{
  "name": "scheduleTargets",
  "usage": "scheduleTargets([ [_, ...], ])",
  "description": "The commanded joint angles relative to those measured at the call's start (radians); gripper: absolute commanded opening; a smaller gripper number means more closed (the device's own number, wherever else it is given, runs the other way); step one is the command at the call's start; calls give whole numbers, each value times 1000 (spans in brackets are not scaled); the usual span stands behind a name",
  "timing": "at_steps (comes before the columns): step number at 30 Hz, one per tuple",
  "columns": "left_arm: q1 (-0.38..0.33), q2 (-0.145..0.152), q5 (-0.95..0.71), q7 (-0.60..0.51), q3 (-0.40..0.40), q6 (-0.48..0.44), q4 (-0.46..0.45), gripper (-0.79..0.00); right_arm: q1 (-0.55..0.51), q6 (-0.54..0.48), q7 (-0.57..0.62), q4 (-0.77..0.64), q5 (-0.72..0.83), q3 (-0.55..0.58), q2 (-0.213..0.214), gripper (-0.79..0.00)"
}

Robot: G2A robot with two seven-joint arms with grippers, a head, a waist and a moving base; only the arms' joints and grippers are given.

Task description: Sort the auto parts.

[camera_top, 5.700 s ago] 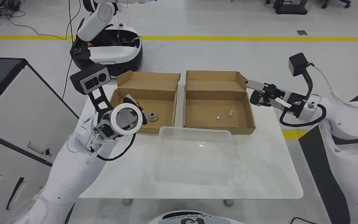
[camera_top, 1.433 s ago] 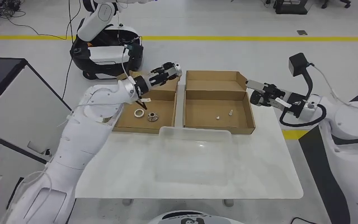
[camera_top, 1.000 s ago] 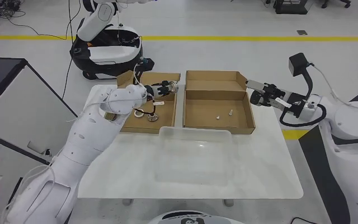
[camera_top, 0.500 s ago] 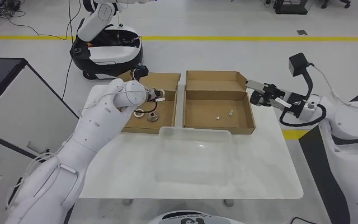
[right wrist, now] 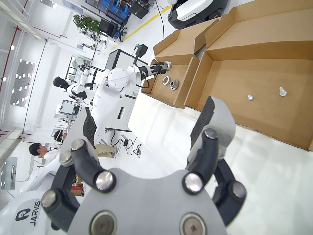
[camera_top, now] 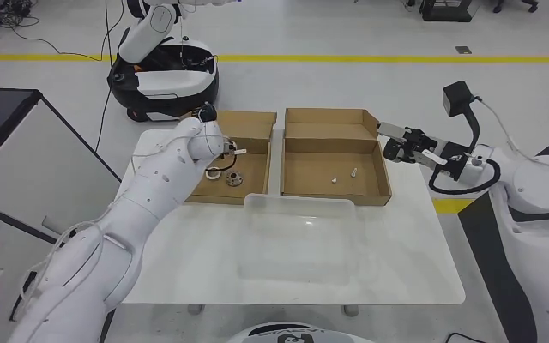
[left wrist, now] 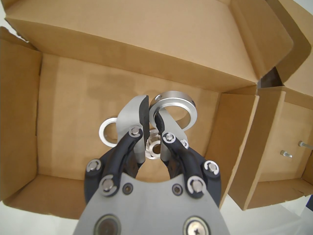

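I have my left gripper (left wrist: 152,117) clamped on the big metal ring (left wrist: 176,103), hanging above the left box (left wrist: 73,79), over a smaller ring (left wrist: 105,131) and a hub (left wrist: 152,149). My right gripper (right wrist: 148,110) gapes wide beside the right box (right wrist: 256,79).

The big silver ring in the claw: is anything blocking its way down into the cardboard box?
Nothing visible blocks it. The left gripper holds the big ring over the open left box. A smaller ring and a flanged hub lie on the box floor nearby, so it might land against them.
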Motion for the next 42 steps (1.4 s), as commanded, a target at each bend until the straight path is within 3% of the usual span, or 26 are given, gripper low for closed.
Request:
scheduleTargets([
  [1, 0, 1, 4, -4, -8, -1, 23, -785, 0, 0, 0, 0, 0, 0, 0, 0],
  [8, 8, 21, 36, -25, -56, -9, 34, -785, 0, 0, 0, 0, 0, 0, 0, 0],
  [25, 103, 97, 246, -165, -146, 19, -75, -785, 0, 0, 0, 0, 0, 0, 0, 0],
  [42, 154, 100, 305, -200, -177, 33, -107, -785, 0, 0, 0, 0, 0, 0, 0, 0],
])
